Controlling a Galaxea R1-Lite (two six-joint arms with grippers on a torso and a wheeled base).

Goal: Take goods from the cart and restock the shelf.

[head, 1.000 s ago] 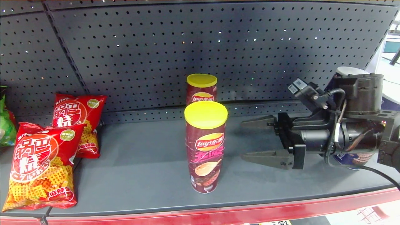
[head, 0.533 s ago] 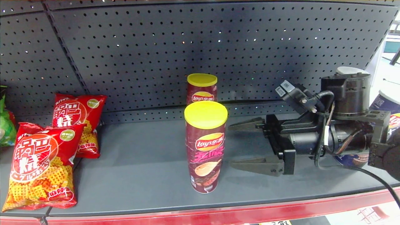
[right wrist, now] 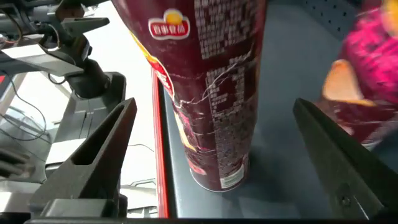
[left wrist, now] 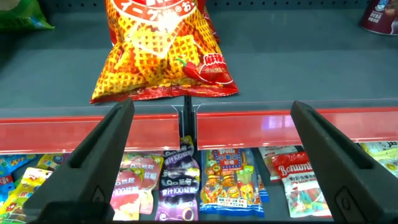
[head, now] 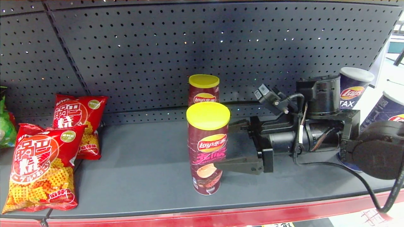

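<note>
Shelf (head: 142, 171) — R jaws astride front can (head: 207, 148), contact unclear.

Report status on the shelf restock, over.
Right gripper open, straddling front chip can. Can upright on shelf, not gripped. Left gripper open, empty. Second can behind, apart.

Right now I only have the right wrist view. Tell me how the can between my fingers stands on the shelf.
Observer: The front can stands upright near the front edge of the shelf, yellow lid on; the right gripper has its open fingers straddling it from the right.
Operator: Report what is behind it.
Observer: A second yellow-lidded can stands upright behind it by the back panel, apart from it.
Operator: Now the left gripper.
Observer: The left gripper is open, in front of the red rail of the shelf, facing a red snack bag lying on it.
</note>
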